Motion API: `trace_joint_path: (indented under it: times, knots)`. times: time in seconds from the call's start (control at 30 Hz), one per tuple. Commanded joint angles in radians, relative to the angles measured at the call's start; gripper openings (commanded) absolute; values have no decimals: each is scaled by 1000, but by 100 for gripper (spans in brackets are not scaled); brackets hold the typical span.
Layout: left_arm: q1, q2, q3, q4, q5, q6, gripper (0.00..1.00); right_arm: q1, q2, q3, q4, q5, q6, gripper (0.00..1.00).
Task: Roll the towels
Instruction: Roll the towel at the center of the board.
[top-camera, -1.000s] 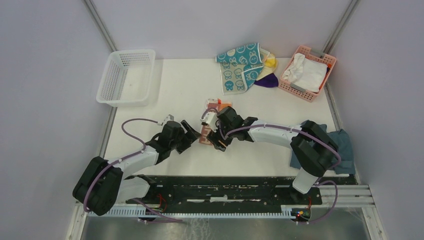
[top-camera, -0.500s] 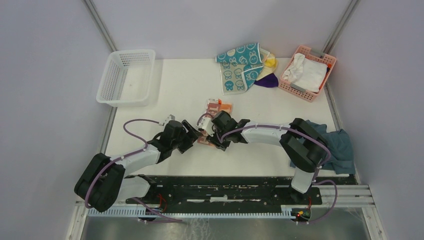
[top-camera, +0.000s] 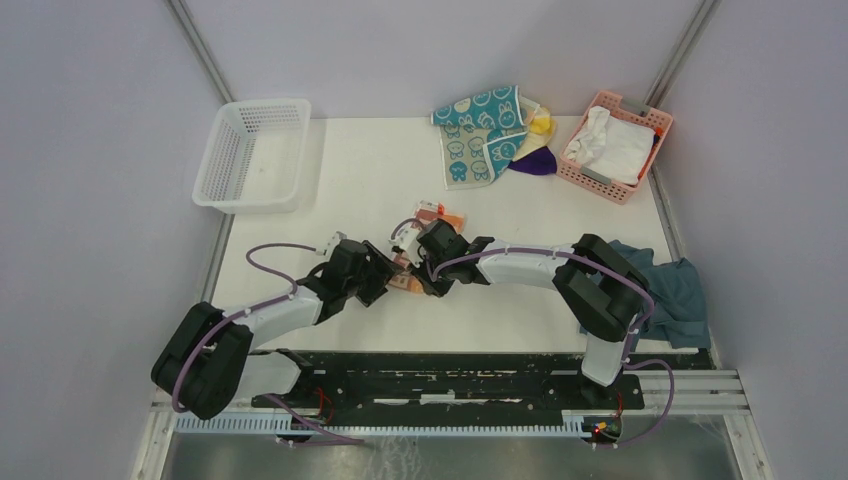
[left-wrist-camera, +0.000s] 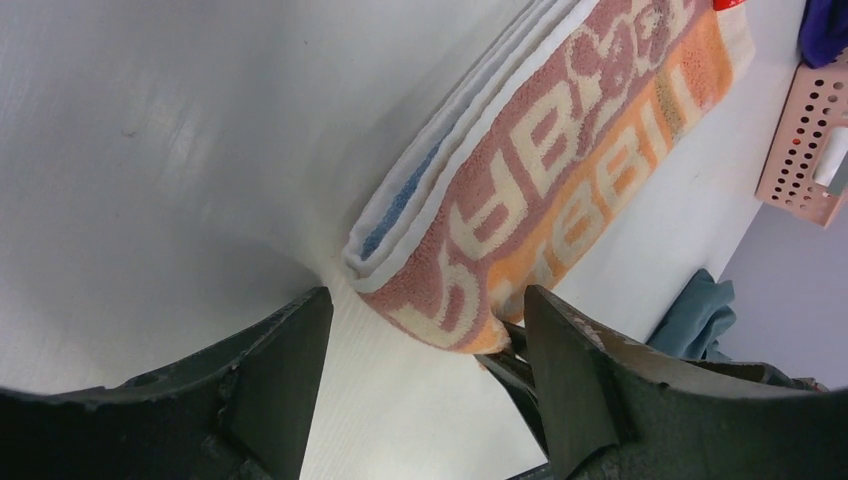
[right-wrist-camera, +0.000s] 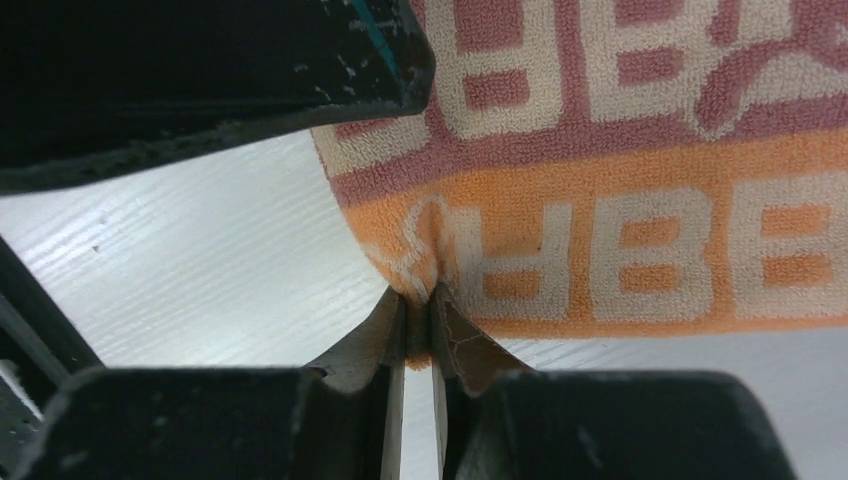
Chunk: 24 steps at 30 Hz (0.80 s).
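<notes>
From above, the orange towel (top-camera: 438, 212) lies in the middle of the bench (top-camera: 360, 170), its near end hidden where the left gripper (top-camera: 388, 274) and the right gripper (top-camera: 413, 278) meet. Compared with a second ago, the right gripper has shifted left and a little nearer the front edge, less of the towel shows flat behind it, and the right arm's elbow has swung left, baring more of the blue-grey cloth (top-camera: 685, 290) at the right edge. A teal towel (top-camera: 480, 125), a yellow towel (top-camera: 541, 122) and a purple towel (top-camera: 537, 162) are heaped at the far edge. A white basket (top-camera: 262, 104) sits at the far left corner, and a pink basket (top-camera: 632, 103) holding a white cloth (top-camera: 610, 145) at the far right. In the left wrist view, the left gripper (left-wrist-camera: 425, 312) has its fingers apart, with the folded end of the orange towel (left-wrist-camera: 560, 170) between them. In the right wrist view, the right gripper (right-wrist-camera: 418, 300) is pinched tight on the edge of the orange towel (right-wrist-camera: 620, 240).
</notes>
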Motion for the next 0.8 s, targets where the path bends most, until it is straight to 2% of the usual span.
trace_joint_path:
  times: [0.0,0.37,0.6,0.73,0.77]
  knots:
    - [-5,35,35,-61,-31,-72,76,3,4,13,44,-46,136,17]
    - [-6,61,67,-128,-102,-133,59,-6,-16,-7,87,-87,229,17]
    - [-5,122,126,-173,-167,-123,47,-9,-23,-33,116,-112,221,18]
    - [-4,135,145,-185,-198,-98,30,-9,-59,-63,145,-115,191,21]
    - [-5,136,148,-186,-193,-93,23,-9,-68,-67,151,-114,179,22]
